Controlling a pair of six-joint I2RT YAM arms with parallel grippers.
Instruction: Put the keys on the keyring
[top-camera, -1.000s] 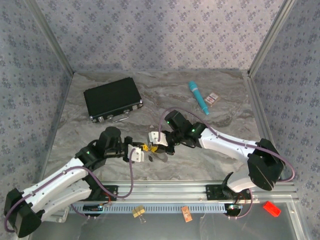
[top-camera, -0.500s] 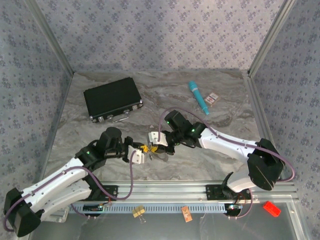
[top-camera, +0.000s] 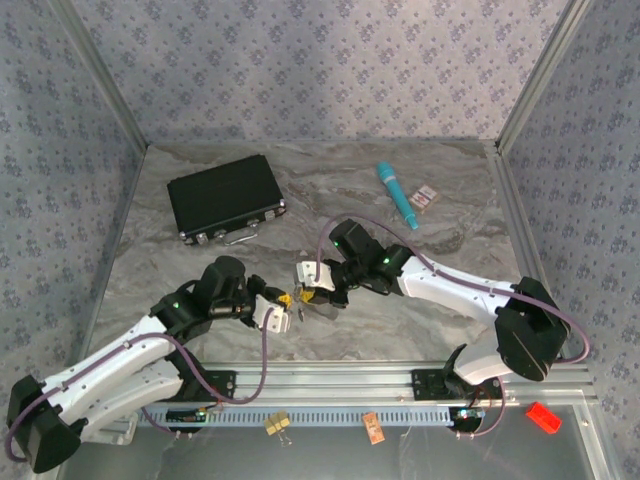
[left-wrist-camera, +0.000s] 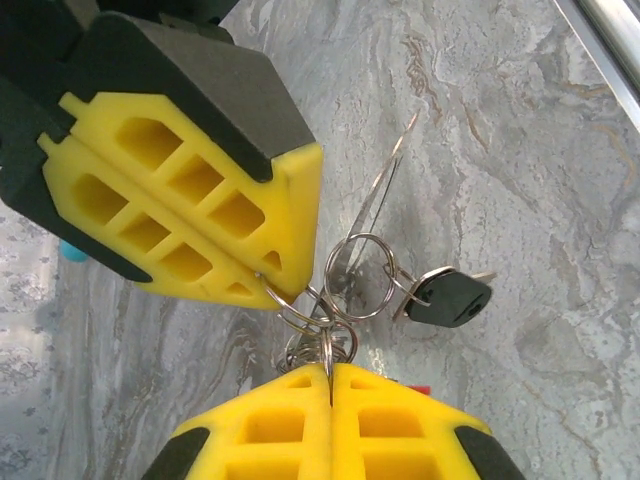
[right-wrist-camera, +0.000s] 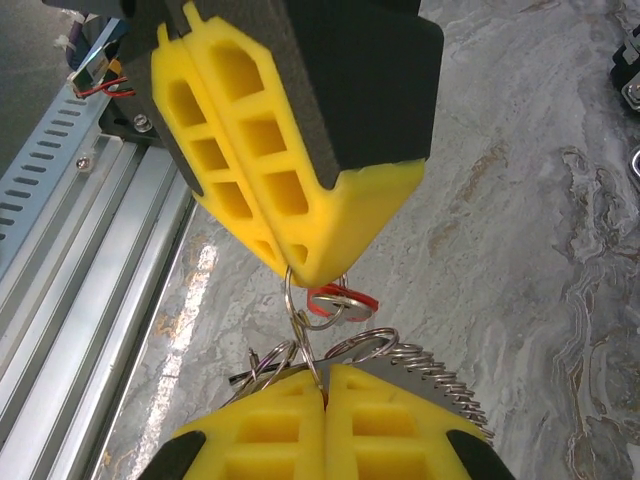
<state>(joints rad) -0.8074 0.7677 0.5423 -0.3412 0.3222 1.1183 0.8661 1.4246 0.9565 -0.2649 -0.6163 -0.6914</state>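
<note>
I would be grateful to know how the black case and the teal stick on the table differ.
The black case is broad, flat and rectangular; the teal stick is slim and rod-like. The case lies back left, the stick back right. Both rest flat on the marble table.

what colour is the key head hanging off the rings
Black key head, clearest in the left wrist view.

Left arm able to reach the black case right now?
Probably not: left gripper is shut on the keyring, which the right gripper also pinches. Nothing else blocks the way to the black case.
</note>
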